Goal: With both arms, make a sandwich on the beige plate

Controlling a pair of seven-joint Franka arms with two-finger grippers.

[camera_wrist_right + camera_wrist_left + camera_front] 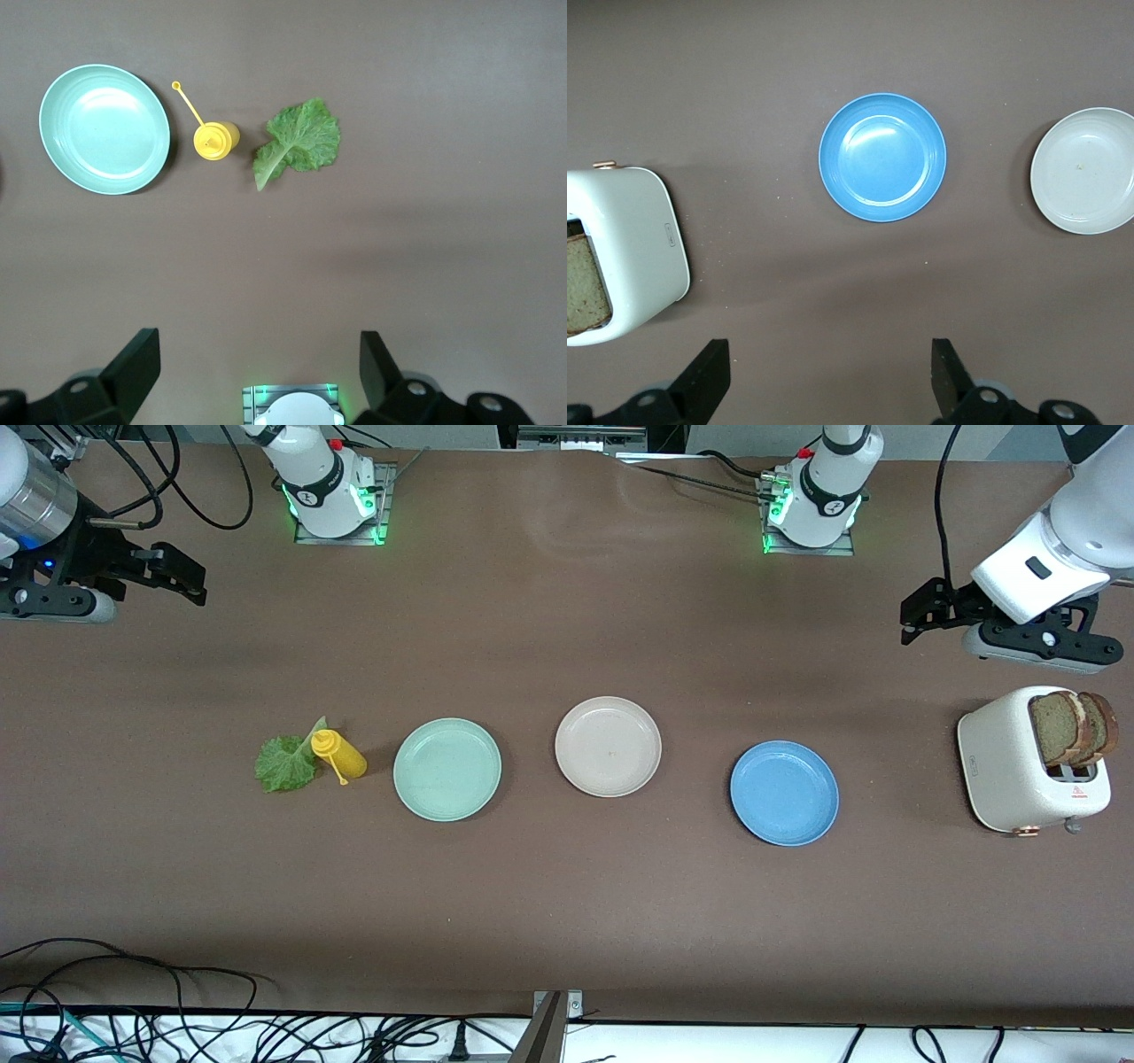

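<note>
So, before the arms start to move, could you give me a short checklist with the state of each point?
1. Round pale beige plate bare: ok.
2. Two brown bread slices standing up out of the white toaster: ok.
3. Ruffled green lettuce leaf flat on the table, beside the yellow squeeze bottle: ok.
4. Left gripper empty, jaws open: ok.
5. Right gripper empty, jaws open: ok.

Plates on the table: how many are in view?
3, in a row. The mint green plate lies toward the right arm's end, beside the yellow bottle; the beige plate is in the middle; the blue plate lies toward the toaster. None looks hidden.
</note>
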